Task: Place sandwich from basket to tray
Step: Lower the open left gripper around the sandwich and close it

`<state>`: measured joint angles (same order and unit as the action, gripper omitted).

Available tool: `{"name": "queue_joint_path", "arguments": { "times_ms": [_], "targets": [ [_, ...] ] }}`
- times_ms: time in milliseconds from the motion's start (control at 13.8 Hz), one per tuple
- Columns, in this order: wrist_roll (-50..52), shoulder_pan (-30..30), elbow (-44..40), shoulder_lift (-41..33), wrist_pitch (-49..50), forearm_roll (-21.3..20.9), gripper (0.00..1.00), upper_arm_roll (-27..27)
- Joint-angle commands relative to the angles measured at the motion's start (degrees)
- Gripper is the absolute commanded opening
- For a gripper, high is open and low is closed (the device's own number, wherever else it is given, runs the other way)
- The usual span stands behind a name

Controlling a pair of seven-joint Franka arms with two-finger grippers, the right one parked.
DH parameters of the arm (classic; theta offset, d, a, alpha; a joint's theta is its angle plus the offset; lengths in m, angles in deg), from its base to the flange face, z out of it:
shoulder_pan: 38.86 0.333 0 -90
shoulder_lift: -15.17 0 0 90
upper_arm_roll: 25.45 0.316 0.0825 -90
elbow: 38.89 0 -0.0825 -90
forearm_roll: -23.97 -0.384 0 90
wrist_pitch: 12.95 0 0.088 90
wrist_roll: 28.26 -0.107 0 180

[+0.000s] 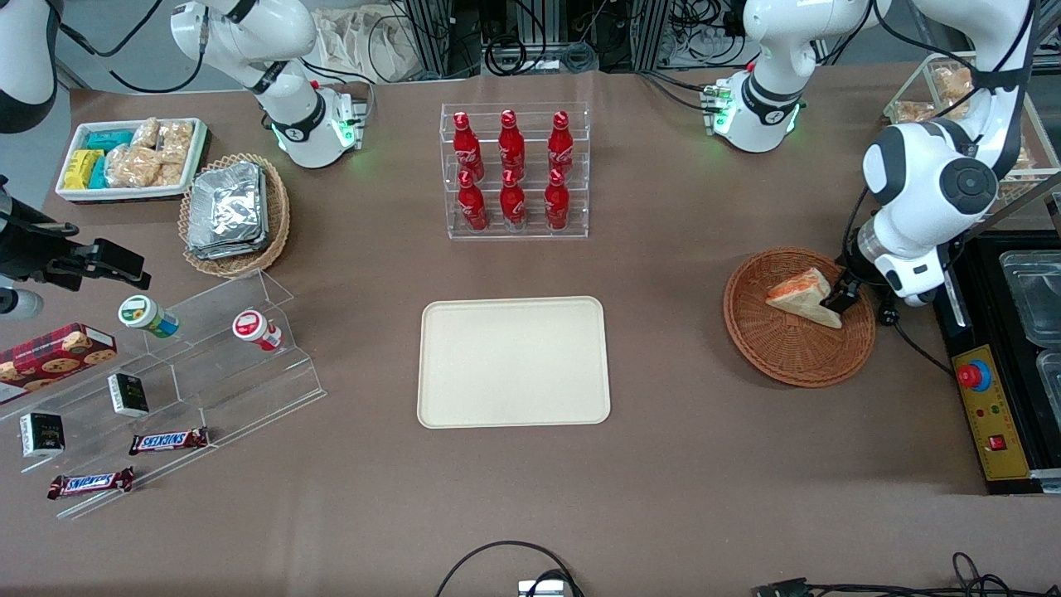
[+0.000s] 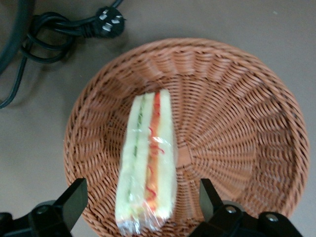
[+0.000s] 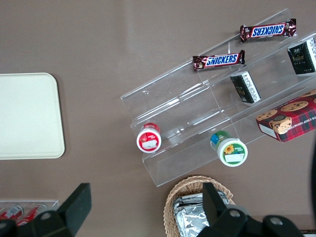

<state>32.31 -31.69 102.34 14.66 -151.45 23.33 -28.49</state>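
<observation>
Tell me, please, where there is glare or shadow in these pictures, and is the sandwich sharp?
Front view: soft even light; the sandwich in the basket is small, the open gripper right beside it; the tray shows no glare. Left wrist view: the sandwich is sharp, with small glints on its clear wrap; the gripper jaws, either side, are slightly soft.

Wrapped sandwich (image 1: 801, 299) on edge in round wicker basket (image 1: 787, 356) — cream tray (image 1: 513, 361) well apart, bare.
</observation>
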Motion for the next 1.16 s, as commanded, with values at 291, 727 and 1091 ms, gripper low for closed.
{"name": "queue_joint_path", "arguments": {
  "times_ms": [291, 727, 1091],
  "targets": [
    [1.4, 0.12, 3.27, 0.34, -5.46, 0.12, 1.0, 1.37],
    [6.14, -0.67, 3.09, 1.31, -6.87, 0.38, 1.0, 1.02],
    [6.41, -1.72, 3.35, 1.66, -7.22, 0.38, 1.0, 0.84]
  ]
}}
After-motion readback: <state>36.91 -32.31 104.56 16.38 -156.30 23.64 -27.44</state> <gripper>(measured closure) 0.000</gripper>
